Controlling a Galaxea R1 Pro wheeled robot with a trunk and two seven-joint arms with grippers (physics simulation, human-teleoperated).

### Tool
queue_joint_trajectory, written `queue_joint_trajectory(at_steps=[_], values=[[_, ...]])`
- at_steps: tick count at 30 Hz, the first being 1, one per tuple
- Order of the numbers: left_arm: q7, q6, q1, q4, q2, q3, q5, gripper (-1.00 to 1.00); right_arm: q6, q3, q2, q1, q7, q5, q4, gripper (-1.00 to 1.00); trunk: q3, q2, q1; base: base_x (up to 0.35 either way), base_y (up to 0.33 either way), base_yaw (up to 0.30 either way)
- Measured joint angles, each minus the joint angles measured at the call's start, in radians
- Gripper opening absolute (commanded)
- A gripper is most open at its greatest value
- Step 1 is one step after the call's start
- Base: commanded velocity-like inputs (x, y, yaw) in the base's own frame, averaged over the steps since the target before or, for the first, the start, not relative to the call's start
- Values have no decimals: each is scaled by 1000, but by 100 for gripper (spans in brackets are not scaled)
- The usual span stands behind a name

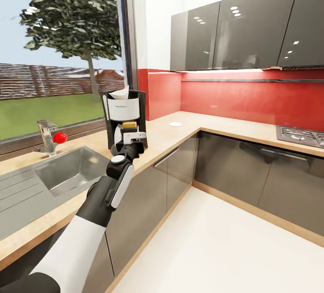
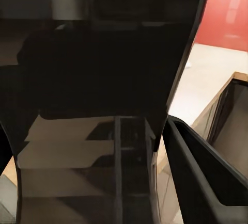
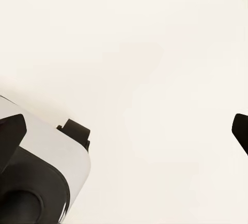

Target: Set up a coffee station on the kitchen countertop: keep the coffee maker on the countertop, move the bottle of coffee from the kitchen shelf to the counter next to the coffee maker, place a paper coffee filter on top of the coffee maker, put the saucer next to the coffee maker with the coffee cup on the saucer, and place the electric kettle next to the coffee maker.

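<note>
Item: my left gripper (image 1: pixel 133 136), centre-left of the head frame, at the end of my outstretched left arm, raised in front of the coffee maker (image 1: pixel 122 115); how far its jaws are parted I cannot tell from this angle. A yellow cap (image 1: pixel 130 124) shows just above the gripper, against the machine's dark recess; whether I hold anything I cannot tell. Item: the coffee maker, upright on the kitchen countertop (image 1: pixel 180 133), left of centre, before the window, with the paper coffee filter (image 1: pixel 119 92) standing white on its top. Item: saucer (image 1: pixel 175 124), small white disc, flat on the countertop to the right of the machine, apart from it. Item: steel sink (image 1: pixel 67 173), lower left, with a tap (image 1: pixel 47 137) bearing a red knob. Item: my right gripper (image 3: pixel 129 131), in its wrist view, dark fingertips at opposite edges of the frame, spread wide, nothing between them, over pale floor.
</note>
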Motion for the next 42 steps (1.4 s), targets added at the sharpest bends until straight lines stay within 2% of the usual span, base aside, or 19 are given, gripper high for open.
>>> queue_joint_trajectory(at_steps=[17, 34, 42], values=[[2, -3, 0, 9, -1, -1, 0, -100, -1, 0, 0, 0, -1, 0, 0, 100, 0, 0, 0, 0, -132, 15], [2, -3, 0, 8, 0, 0, 1, -100, -1, 1, 0, 0, -3, 0, 0, 100, 0, 0, 0, 0, -9, 235], [2, -3, 0, 9, 0, 0, 0, -100, -1, 1, 0, 0, -3, 0, 0, 100, 0, 0, 0, 0, -155, 85]])
